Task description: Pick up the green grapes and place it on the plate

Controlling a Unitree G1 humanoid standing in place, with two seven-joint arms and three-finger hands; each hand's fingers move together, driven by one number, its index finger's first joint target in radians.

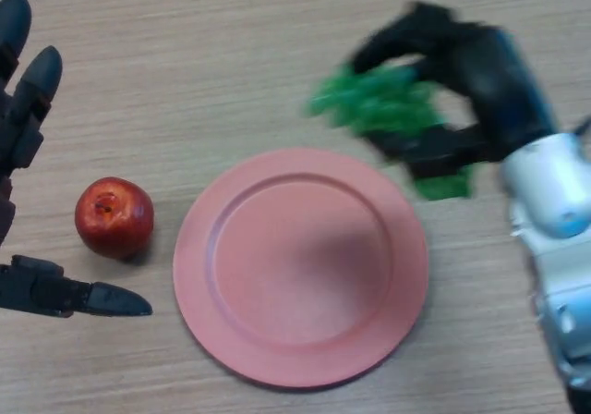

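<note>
A bunch of green grapes (379, 104) hangs in my right hand (480, 81), whose fingers and thumb curl round it. The bunch is held above the table just past the far right rim of the pink plate (300, 266), with a few grapes (443, 186) sticking out below the thumb. The plate lies flat in the middle of the table with nothing on it. My left hand (28, 109) hovers at the left edge with straight fingers, holding nothing.
A red apple (114, 216) sits on the wooden table between my left hand and the plate's left rim, close to the thumb of the left hand.
</note>
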